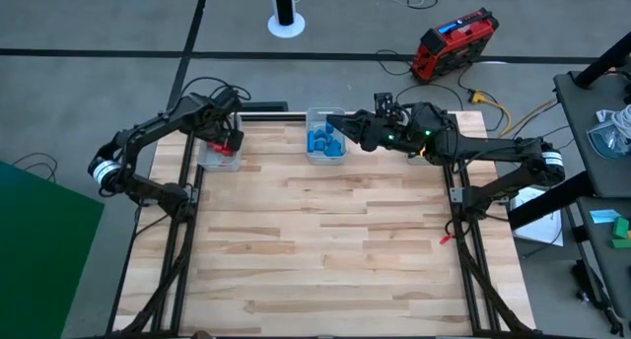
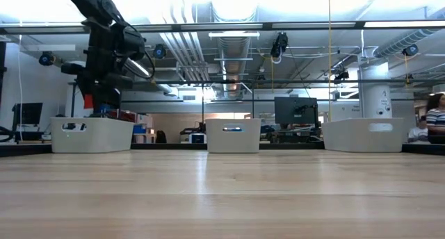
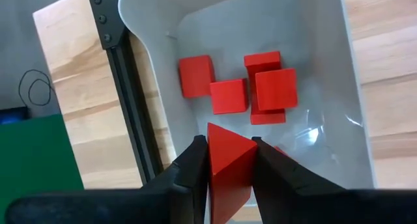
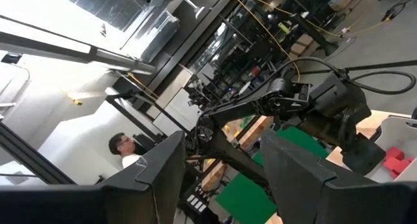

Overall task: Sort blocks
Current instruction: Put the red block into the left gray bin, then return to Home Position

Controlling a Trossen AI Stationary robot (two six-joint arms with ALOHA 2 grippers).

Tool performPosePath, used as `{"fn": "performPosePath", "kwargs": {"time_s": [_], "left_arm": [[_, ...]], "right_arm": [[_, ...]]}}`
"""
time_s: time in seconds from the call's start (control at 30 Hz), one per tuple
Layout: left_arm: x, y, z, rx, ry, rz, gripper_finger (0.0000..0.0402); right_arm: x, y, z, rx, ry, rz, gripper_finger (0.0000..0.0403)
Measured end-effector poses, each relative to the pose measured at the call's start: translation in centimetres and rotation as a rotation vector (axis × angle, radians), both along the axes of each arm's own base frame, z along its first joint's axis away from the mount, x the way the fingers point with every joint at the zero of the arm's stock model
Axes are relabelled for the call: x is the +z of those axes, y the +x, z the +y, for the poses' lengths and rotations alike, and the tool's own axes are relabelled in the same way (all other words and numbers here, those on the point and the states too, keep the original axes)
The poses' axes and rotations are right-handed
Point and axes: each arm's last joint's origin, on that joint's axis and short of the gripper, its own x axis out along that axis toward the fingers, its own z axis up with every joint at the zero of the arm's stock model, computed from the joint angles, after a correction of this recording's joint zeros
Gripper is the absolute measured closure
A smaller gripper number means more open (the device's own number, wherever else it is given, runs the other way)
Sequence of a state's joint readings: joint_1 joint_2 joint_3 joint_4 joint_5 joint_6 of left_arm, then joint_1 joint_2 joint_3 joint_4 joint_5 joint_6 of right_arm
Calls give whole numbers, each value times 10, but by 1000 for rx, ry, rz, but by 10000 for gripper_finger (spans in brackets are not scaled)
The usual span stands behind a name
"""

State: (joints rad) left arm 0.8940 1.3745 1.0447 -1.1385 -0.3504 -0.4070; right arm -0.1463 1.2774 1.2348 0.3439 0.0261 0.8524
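Left gripper (image 3: 229,165) pinching a red block (image 3: 228,165), above the left bin (image 1: 209,160) at upper left of the high view, red blocks (image 3: 251,88) inside. Right gripper (image 1: 338,124) spread, over the middle bin (image 1: 340,157) of blue blocks (image 1: 321,142).

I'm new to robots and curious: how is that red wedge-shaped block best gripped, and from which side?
Across its two flat parallel faces, coming from straight above, probably. The left gripper shows this now: its fingers press the flat sides of the red wedge block over the left bin. The sloped faces would likely slip.
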Motion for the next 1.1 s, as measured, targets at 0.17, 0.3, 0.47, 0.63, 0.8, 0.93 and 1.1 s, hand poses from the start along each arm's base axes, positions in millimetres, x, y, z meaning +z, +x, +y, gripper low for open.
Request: {"fn": "performPosePath", "kwargs": {"time_s": [0.17,0.3,0.47,0.63,0.8,0.93,1.1], "left_arm": [[-2,1,1,5,-2,10,321],[-3,1,1,6,-4,13,321],[-3,1,2,11,-2,12,314],[-3,1,2,13,2,11,283],[-2,1,2,6,4,18,256],[4,1,-4,-3,42,17,251],[20,-1,-24,34,85,-57,251]], "right_arm": [[0,0,0,0,0,0,212],[0,0,0,0,0,0,211],[0,0,0,-1,-6,1,213],[0,0,0,-2,-7,4,208],[-1,0,0,-2,-11,8,209],[-3,1,0,-2,-10,34,207],[-5,1,0,10,-29,60,209]]}}
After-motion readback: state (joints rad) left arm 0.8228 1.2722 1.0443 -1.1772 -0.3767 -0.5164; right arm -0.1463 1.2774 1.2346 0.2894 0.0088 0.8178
